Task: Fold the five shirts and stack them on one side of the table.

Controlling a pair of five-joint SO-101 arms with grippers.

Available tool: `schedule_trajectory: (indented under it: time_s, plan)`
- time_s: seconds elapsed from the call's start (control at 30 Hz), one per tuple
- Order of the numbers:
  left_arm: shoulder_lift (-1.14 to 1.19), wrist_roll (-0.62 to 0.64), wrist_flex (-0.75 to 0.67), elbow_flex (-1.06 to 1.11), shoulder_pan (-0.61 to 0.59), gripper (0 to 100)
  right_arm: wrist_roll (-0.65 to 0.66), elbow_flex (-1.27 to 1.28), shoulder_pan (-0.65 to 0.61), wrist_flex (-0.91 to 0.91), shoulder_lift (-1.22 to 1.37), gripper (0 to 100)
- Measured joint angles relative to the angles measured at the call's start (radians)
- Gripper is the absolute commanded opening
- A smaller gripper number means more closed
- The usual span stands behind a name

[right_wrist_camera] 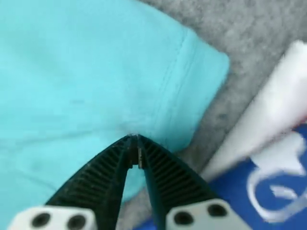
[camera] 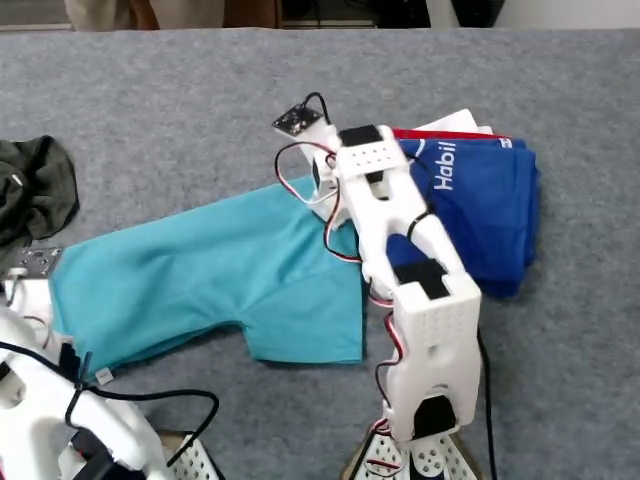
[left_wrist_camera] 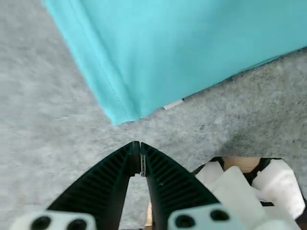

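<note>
Pointing at the teal shirt [right_wrist_camera: 72,72], right arm's [camera: 400,215] closed jaws.

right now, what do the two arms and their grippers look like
Both arms are white plastic with blocky segments: the right arm has perforated panels, black motor blocks and red, white and black cables; the left arm trails black cables. Left gripper and right gripper have black ribbed, tapered fingers.

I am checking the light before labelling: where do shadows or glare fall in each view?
High view: even light, no glare, only a soft shadow under the lower edge of the teal shirt. Left wrist view: a dark patch on the grey table beside that shirt. Right wrist view: no glare, no hard shadow.
</note>
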Motion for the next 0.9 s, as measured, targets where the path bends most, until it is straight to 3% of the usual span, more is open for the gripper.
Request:
schedule_trajectory:
  time_s: [0.23, 0.43, 0.63, 0.77, 0.9]
  plan:
    - [0.000, 0.104, 0.021, -0.143, 0.000, 2, 0.094, -0.121, 0.000, 0.219, -0.164, 0.2]
    - [0.000, 0.213, -0.166, -0.005, 0.000, 2, 0.293, -0.006, -0.068, 0.374, -0.364, 0.2]
    - [0.002, 0.319, -0.485, 0.244, 0.000, 2, 0.400, 0.361, -0.186, 0.311, -0.669, 2.0]
    - [0.002, 0.367, -0.529, 0.295, 0.000, 2, 0.407, 0.658, -0.279, 0.187, -0.845, 18.7]
    - [0.002, 0.394, -0.535, 0.304, 0.028, 2, 0.407, 0.924, -0.384, 0.071, -0.907, 27.5]
